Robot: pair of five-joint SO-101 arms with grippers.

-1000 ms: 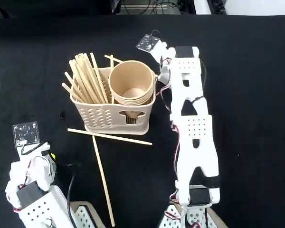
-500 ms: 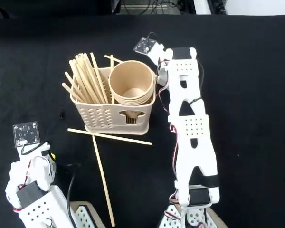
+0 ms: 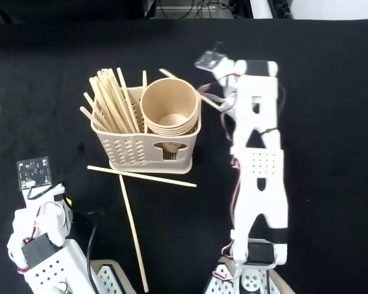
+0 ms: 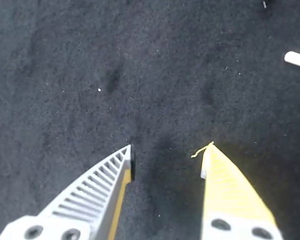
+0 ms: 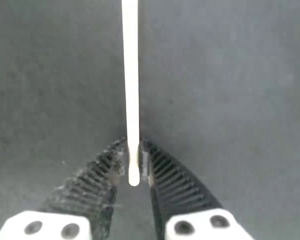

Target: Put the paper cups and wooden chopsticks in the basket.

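The right gripper (image 5: 133,150) is clamped on the end of a pale wooden chopstick (image 5: 131,75), which slants past the far side of the stack of brown paper cups (image 3: 170,107). The cups stand in the right half of the beige perforated plastic basket (image 3: 144,150), with a bundle of wooden chopsticks (image 3: 110,101) in the left half. Two loose wooden chopsticks (image 3: 141,176) lie on the black bench (image 3: 319,122) just near of the basket. The left gripper (image 4: 167,155) hangs open at the near left.

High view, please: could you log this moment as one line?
right end effector: shut on chopstick by basket | left end effector: open above table | in basket: paper cups, chopstick bundle | on table: two loose chopsticks
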